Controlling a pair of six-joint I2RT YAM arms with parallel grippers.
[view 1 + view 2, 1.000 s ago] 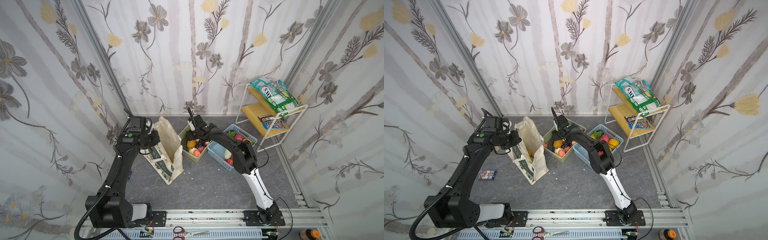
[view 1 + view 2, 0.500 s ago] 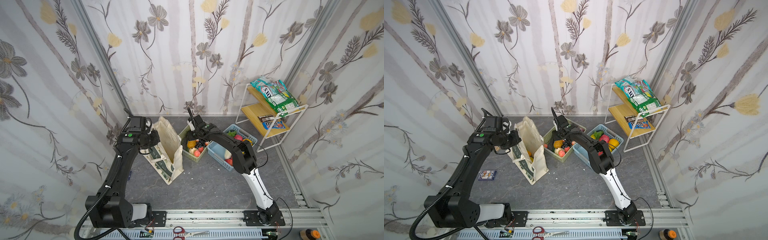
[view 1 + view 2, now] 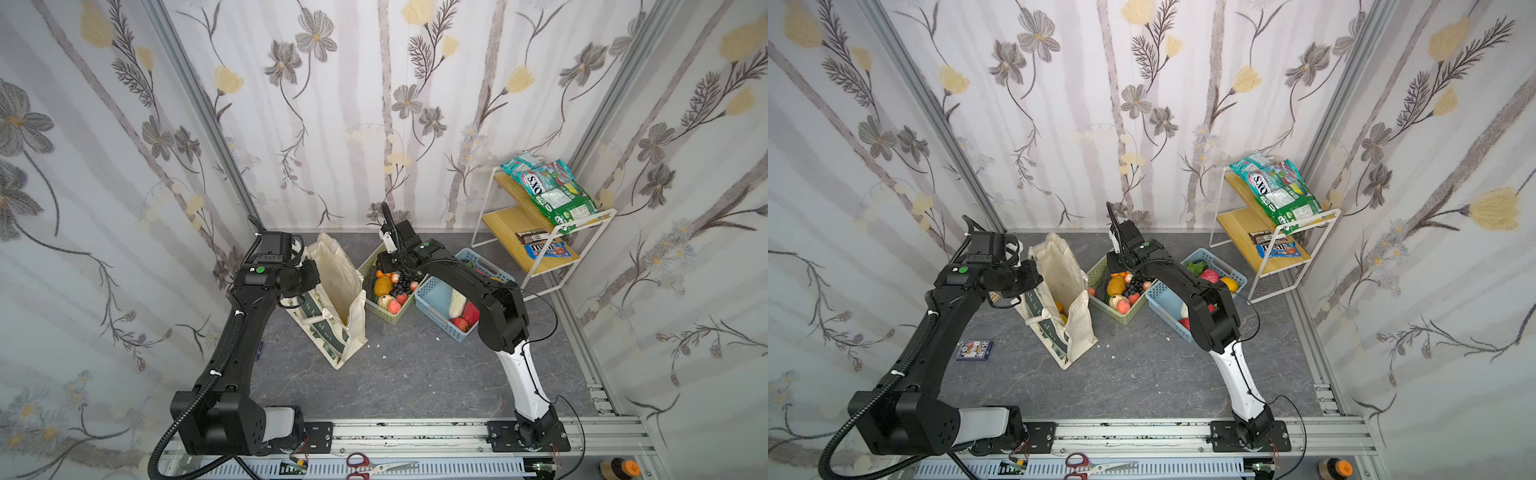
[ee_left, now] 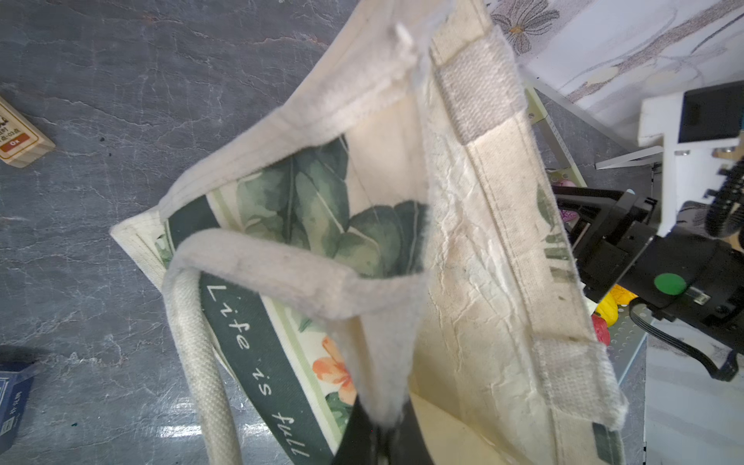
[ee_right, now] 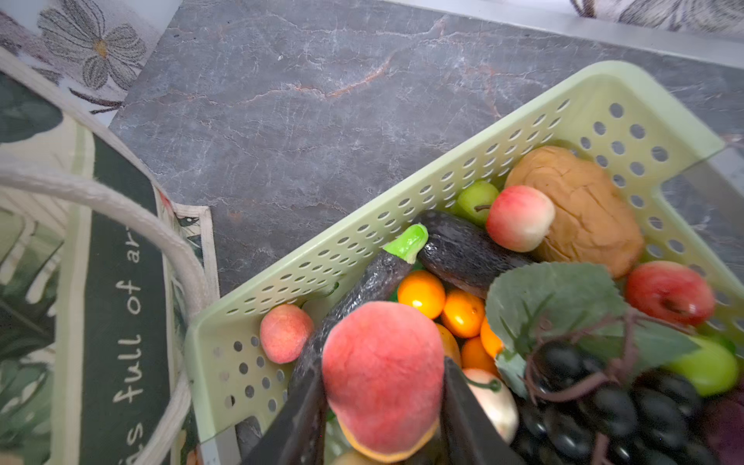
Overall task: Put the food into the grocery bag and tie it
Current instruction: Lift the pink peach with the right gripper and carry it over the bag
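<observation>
The grocery bag [image 3: 334, 286] [image 3: 1061, 286] stands open left of centre in both top views, with yellow and orange food [image 3: 1060, 309] inside. My left gripper [image 4: 382, 437] is shut on a cream fold of the bag's rim [image 4: 382, 362] and holds that side up. More food fills the pale green basket [image 5: 402, 193] next to the bag. My right gripper [image 5: 382, 402] hangs over that basket, shut on a red-pink fruit [image 5: 382, 374] with a yellow underside. Under it lie a dark aubergine [image 5: 463, 249], small oranges [image 5: 420, 294] and black grapes [image 5: 583, 410].
A blue basket [image 3: 436, 297] with more toy produce lies right of the green basket [image 3: 388, 319]. A white wire shelf [image 3: 540, 249] with snack packets stands at the back right. A blue card box [image 3: 974, 349] lies left of the bag. Scissors [image 3: 374, 459] rest on the front rail.
The right jaws have closed in on the red-pink fruit over the green basket. The left arm and the bag have not moved.
</observation>
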